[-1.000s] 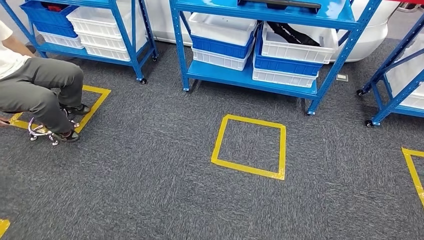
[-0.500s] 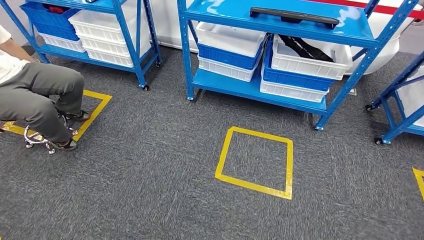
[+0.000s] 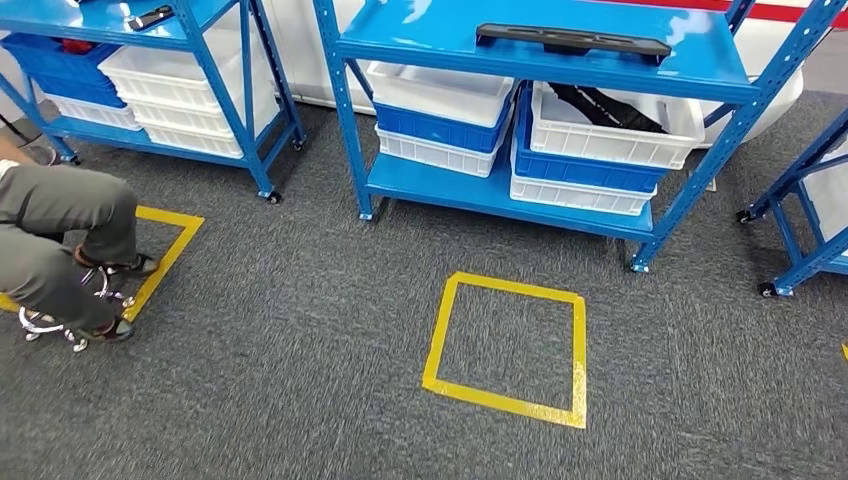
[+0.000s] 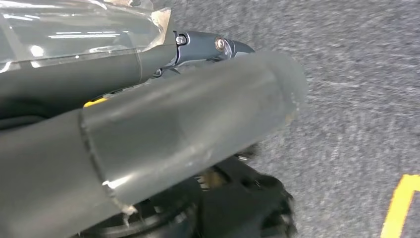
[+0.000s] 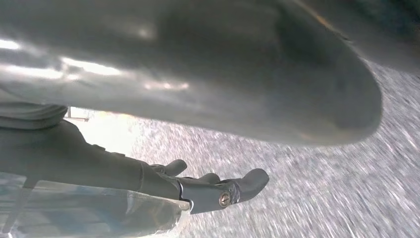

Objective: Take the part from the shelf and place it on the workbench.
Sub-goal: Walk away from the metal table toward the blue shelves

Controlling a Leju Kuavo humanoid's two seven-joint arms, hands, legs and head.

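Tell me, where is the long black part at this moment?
In the head view, the long black part lies flat on the top level of the middle blue shelf, above the white and blue bins.

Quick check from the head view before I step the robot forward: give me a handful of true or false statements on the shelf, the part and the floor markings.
1. A long black part lies on the top of the blue shelf ahead. True.
2. The part already sits inside the yellow tape square. False: the square holds only bare carpet.
3. White and blue bins are stacked on the lower shelf level. True.
4. A seated person is at the left. True.
5. The tape square is red. False: it is yellow.
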